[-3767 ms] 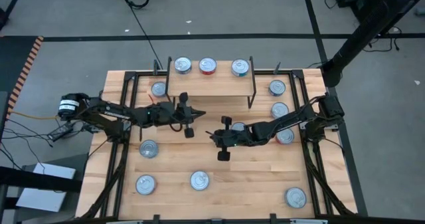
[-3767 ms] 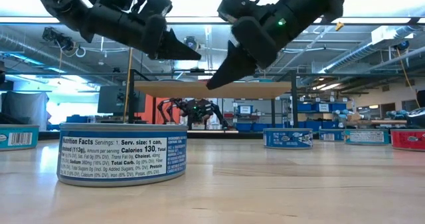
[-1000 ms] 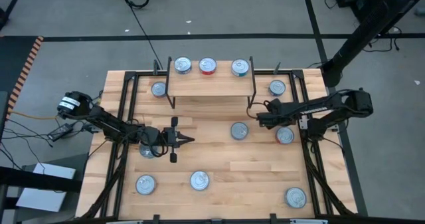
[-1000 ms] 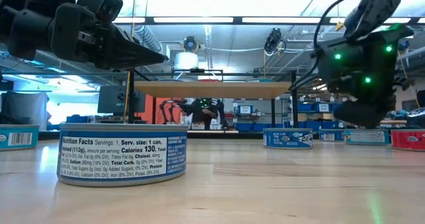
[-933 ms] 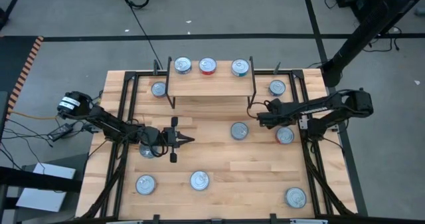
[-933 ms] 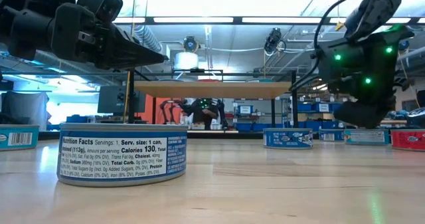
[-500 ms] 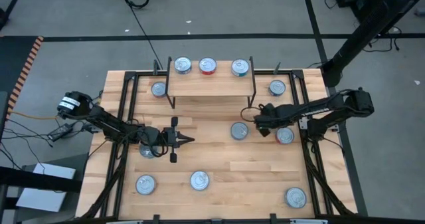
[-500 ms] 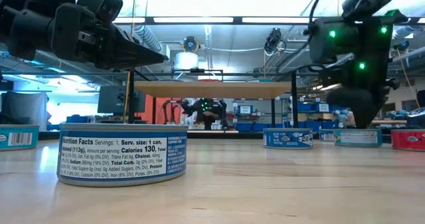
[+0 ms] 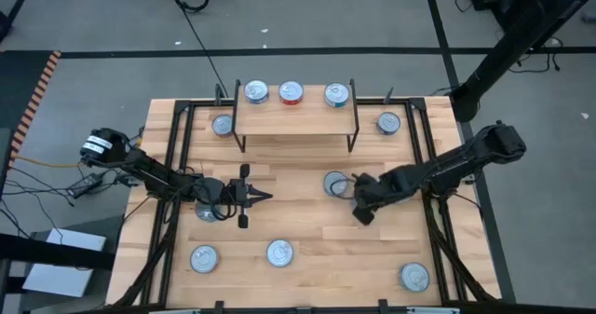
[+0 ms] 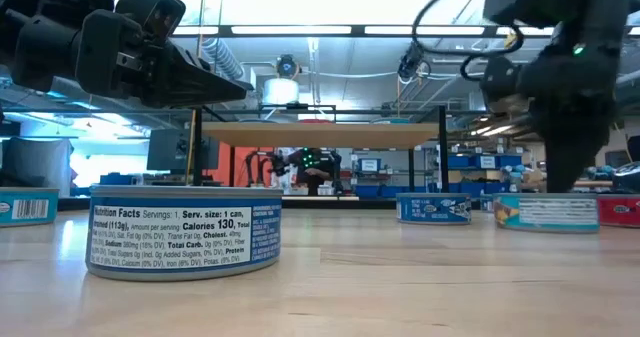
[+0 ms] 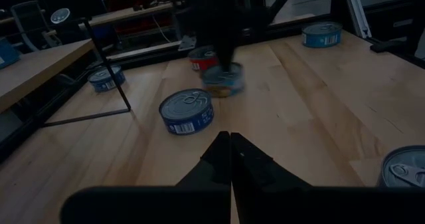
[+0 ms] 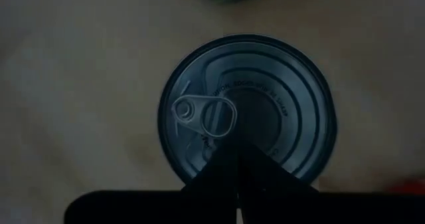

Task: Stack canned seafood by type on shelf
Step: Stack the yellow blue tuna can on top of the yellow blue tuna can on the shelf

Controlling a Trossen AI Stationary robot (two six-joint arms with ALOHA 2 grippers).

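Observation:
The shelf (image 9: 296, 118) stands at the table's far middle with three tins (image 9: 291, 92) on its plank. My right gripper (image 9: 361, 202) is shut and points almost straight down onto a teal-labelled tin (image 10: 547, 212), which the high view hides under the gripper. A blue tin (image 9: 335, 184) sits just left of it. My left gripper (image 9: 265, 196) is shut and hangs level above the table at the left, pointing right, touching nothing. Another tin (image 9: 207, 209) lies under its arm. My right gripper presses its shut fingertips (image 12: 237, 151) onto the teal tin's silver top (image 12: 259, 111), near its centre beside the pull tab (image 12: 202, 114). The fingers come from above, pointing down. The tin sits flat with its base on the table.
Loose tins lie at the far left (image 9: 222, 125), far right (image 9: 388, 123), near left (image 9: 205, 258), near middle (image 9: 279, 252) and near right (image 9: 414, 277). A red tin (image 11: 199, 59) sits just right of the teal one. Black frame rails (image 9: 177, 165) run along both table sides.
My right gripper has swung from beside the shelf's right leg toward the table's near edge and tipped from slanting to almost straight down, staying shut. The teal tin has slid along the table with it, toward the near edge.

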